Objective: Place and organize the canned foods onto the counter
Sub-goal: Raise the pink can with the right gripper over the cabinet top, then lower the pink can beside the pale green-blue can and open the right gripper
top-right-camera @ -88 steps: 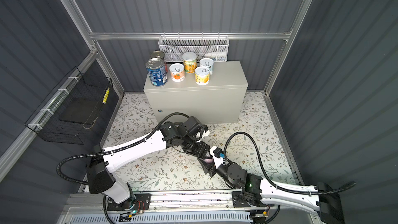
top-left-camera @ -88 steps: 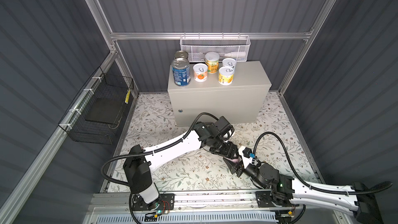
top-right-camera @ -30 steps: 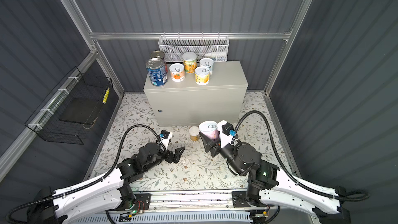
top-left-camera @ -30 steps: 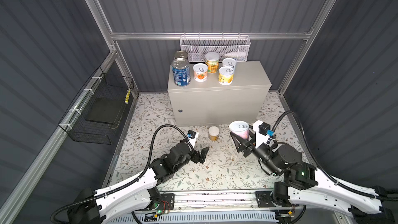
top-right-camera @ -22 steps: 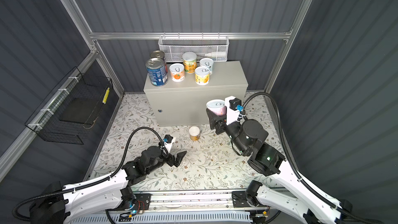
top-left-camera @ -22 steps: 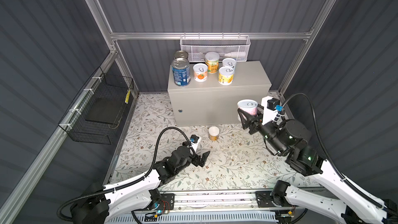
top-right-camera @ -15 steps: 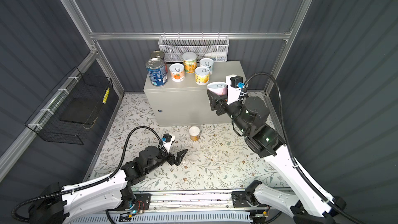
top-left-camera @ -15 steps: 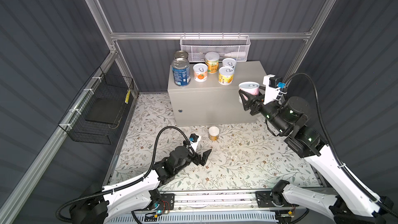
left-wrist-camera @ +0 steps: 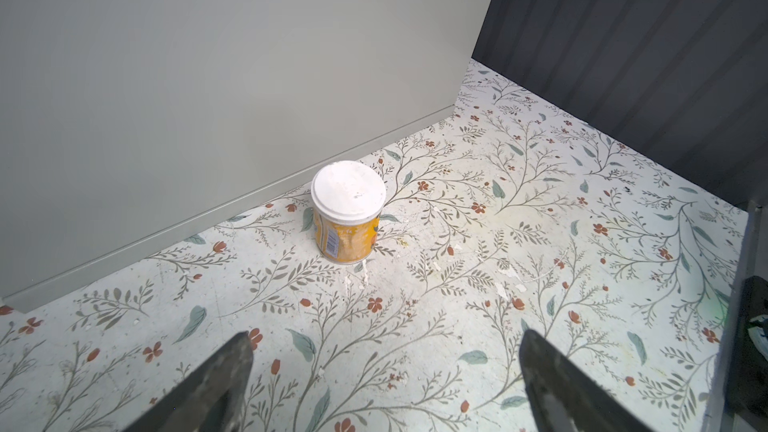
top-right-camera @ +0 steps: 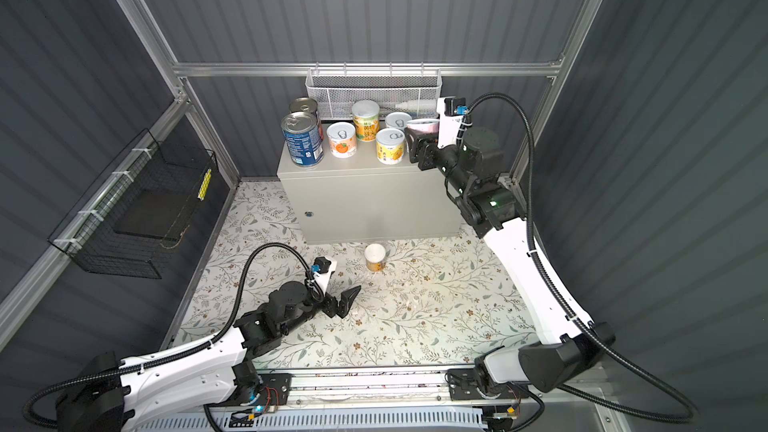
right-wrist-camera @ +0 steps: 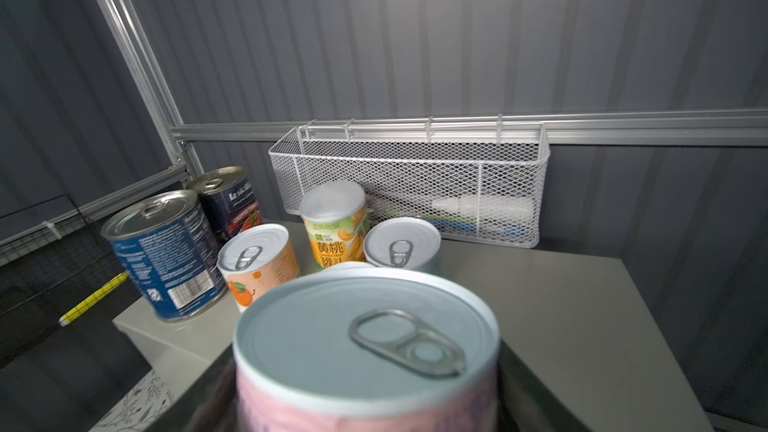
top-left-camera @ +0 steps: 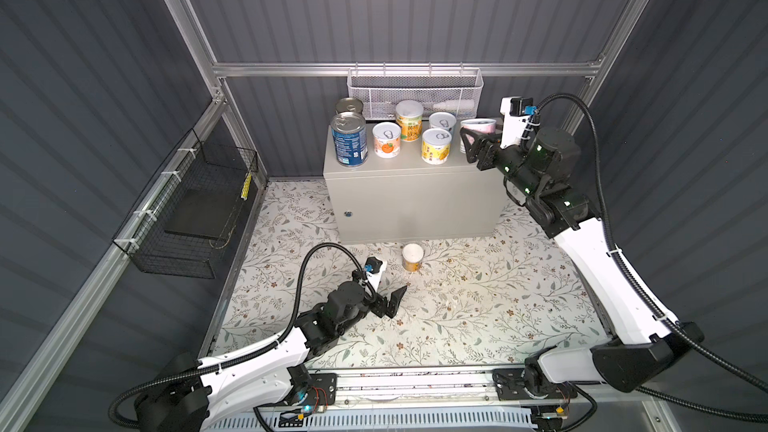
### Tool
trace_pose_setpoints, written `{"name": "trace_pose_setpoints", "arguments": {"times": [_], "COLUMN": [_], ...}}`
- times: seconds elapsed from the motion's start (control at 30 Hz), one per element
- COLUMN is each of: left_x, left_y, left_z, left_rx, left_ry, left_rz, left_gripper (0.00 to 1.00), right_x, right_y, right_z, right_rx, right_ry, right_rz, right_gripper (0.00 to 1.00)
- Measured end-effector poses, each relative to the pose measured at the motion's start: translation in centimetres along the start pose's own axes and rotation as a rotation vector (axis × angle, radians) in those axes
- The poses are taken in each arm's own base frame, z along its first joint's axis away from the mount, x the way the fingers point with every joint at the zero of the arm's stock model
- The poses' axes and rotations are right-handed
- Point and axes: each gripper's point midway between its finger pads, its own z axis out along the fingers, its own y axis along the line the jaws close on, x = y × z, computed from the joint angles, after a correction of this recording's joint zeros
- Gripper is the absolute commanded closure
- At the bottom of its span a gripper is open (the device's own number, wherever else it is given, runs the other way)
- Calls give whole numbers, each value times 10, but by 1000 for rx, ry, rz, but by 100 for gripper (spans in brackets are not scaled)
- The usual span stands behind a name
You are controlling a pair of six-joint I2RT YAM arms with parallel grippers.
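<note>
Left gripper (top-left-camera: 394,302) hovers low over the floral-patterned floor (top-left-camera: 478,305), jaws spread wide and empty, aimed at the small white-lidded yellow can (top-left-camera: 412,257) standing upright just before the front of the beige-grey metal counter (top-left-camera: 415,201); it looks lined up to fetch that last can. On the counter's top the left end is filled: two large silver-lidded dark blue cans (top-left-camera: 350,145), one behind the other, then four small white-lidded cans (top-left-camera: 436,146) in two short rows below the white mesh basket (top-left-camera: 415,91). Right gripper (top-left-camera: 476,143) is clamped on a pink-labelled can (right-wrist-camera: 365,338), held upright just right of those rows, apparently to extend them. Whether its base touches the top I cannot tell. The counter's right end is bare, giving room to set down and back away; the neighbouring can and the front edge are the close limits.
</note>
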Motion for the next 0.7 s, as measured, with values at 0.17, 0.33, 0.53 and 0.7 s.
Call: {"name": "trace_pose_setpoints", "arguments": {"times": [0.17, 0.33, 0.53, 0.7], "left_x": [0, 0, 0, 8], "left_y": [4, 7, 10, 11], "left_z": [0, 0, 0, 4], "left_rx": [-22, -41, -58, -66], "left_ry": [0, -2, -2, 24], "left_rz": [4, 8, 9, 14], "left_gripper": [0, 0, 0, 0], "right_x": [0, 18, 51, 75], "right_y": [-15, -33, -64, -87], "right_z": [25, 50, 81, 101], "right_rx": [43, 99, 195, 252], "right_ry": [-26, -21, 9, 41], "right_rz": [-3, -3, -12, -14], "right_gripper": [28, 28, 28, 26]}}
